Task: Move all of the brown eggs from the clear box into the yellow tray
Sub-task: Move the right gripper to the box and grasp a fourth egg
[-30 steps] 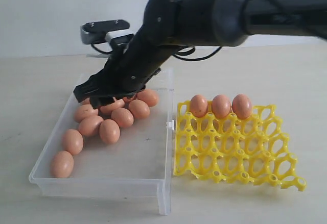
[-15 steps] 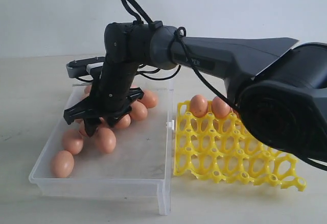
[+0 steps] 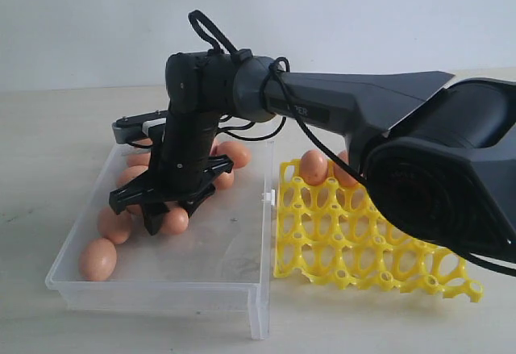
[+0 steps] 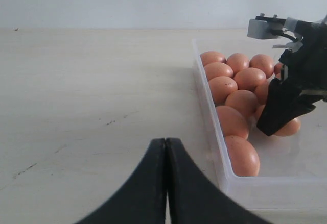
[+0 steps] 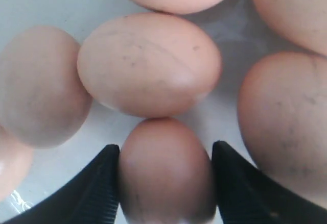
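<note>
Several brown eggs [image 3: 97,259] lie in the clear box [image 3: 161,297]; others [image 3: 314,166] stand in the back row of the yellow tray [image 3: 363,241], partly hidden by my right arm. My right gripper [image 3: 171,218] is down inside the box, open. Its fingers [image 5: 110,183] stand on either side of one brown egg [image 5: 166,178], close to its sides, with more eggs [image 5: 148,63] crowded around. My left gripper [image 4: 166,143] is shut on nothing above the bare table, beside the box wall [image 4: 208,113]. From there the eggs [image 4: 240,155] and the right gripper [image 4: 278,122] are visible.
The yellow tray sits right of the clear box, almost touching its small side latch [image 3: 265,197]. My right arm [image 3: 347,104] reaches across above the tray from the right. Pale tabletop [image 3: 48,152] surrounds both containers.
My right gripper has come down into the box and moved toward its front, ending astride one egg. The eggs near it have shifted a little.
</note>
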Robot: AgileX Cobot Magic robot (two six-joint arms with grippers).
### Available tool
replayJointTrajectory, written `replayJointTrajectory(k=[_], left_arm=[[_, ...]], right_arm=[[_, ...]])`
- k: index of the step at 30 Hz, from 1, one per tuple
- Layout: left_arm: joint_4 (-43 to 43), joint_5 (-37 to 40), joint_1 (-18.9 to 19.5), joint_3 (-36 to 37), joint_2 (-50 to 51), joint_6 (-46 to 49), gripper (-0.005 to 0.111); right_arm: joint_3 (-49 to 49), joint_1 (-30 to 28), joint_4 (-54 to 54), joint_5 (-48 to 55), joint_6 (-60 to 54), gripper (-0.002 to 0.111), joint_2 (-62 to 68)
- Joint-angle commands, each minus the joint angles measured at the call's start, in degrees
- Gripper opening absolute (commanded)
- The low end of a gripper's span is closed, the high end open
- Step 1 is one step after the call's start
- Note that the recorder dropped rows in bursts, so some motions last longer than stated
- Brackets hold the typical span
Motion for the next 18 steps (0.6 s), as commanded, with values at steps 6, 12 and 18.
replayJointTrajectory(k=[6,12,18], left_arm=[[-0.14,-0.22,0.06,-0.23,-0.32,0.12,0.000],[-0.14,-0.22,0.06,-0.23,-0.32,0.12,0.000],[-0.14,-0.22,0.06,-0.23,-0.32,0.12,0.000]], right_arm=[[-0.41,0.18,-0.68,-0.98,-3.83,0.000,-1.87],[0.79,1.87,-5.61,-6.72,-5.05,0.000,-8.57],[12.76,2.85,-7.98,-19.01,-5.17,0.000,-21.09]])
